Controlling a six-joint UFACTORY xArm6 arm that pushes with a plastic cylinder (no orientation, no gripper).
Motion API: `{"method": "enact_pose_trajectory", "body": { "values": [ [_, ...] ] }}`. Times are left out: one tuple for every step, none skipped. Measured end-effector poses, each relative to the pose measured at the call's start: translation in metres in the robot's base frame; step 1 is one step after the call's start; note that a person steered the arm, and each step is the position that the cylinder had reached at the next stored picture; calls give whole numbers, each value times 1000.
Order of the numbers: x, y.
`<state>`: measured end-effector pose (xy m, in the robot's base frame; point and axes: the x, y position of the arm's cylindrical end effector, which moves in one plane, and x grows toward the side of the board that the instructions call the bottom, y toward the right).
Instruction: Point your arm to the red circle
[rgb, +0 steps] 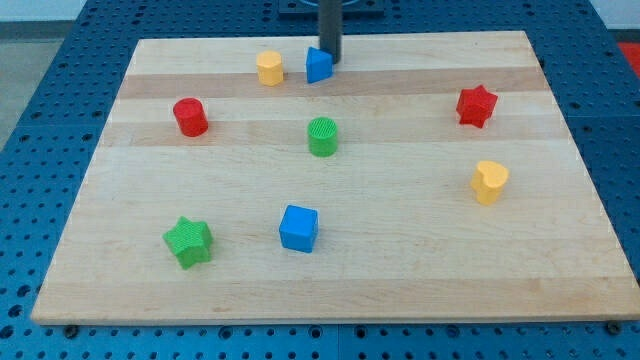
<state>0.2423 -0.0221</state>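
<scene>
The red circle (190, 117) is a short red cylinder at the view's left, on the upper part of the wooden board (400, 260). My tip (330, 60) is near the view's top centre, at the upper right side of a blue triangular block (318, 66); I cannot tell if it touches the block. The tip is far to the right of the red circle and a little above it.
A yellow block (269, 68) sits left of the blue triangular block. A green cylinder (322, 136) is at the centre, a red star (477, 106) and a yellow heart (489, 182) at the right, a blue cube (299, 228) and a green star (188, 241) at the bottom.
</scene>
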Motion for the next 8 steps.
{"method": "enact_pose_trajectory", "body": {
  "values": [
    [0,-12],
    [0,-11],
    [-22,29],
    [-23,31],
    [-8,83],
    [2,122],
    [18,120],
    [82,89]
  ]
}}
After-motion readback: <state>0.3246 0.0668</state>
